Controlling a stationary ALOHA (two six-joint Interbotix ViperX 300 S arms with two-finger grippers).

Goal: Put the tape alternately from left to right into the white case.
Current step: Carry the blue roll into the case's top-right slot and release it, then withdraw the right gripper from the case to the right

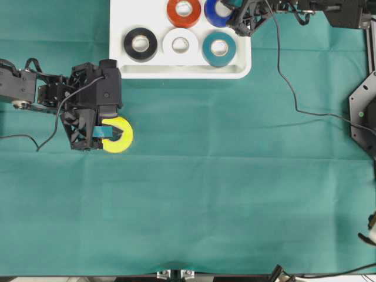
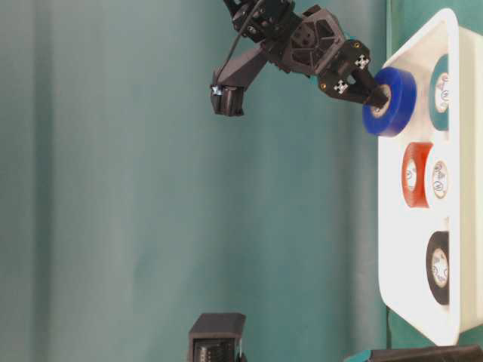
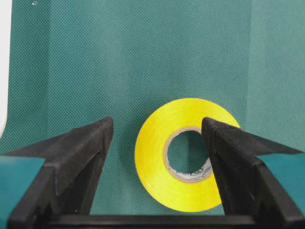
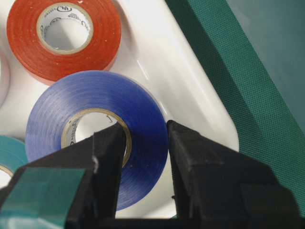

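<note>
A yellow tape roll (image 1: 124,134) (image 3: 157,176) lies flat on the green cloth. My left gripper (image 1: 111,134) (image 3: 157,123) stands open over it, one finger over the core hole and the other over the cloth outside the ring. The white case (image 1: 176,73) (image 2: 407,249) (image 4: 157,62) holds the black (image 1: 140,44), white (image 1: 180,44), teal (image 1: 219,48) and orange-red (image 1: 184,12) rolls. My right gripper (image 1: 232,12) (image 2: 377,94) (image 4: 145,125) is shut on the blue roll (image 1: 214,14) (image 2: 396,105) (image 4: 143,105). One finger is inside its core. The roll hangs just above the case's far right corner.
A black cable (image 1: 294,100) trails across the cloth right of the case. A black fixture (image 1: 364,111) stands at the right table edge. Green cloth (image 1: 205,200) covers the table from the case to the front edge.
</note>
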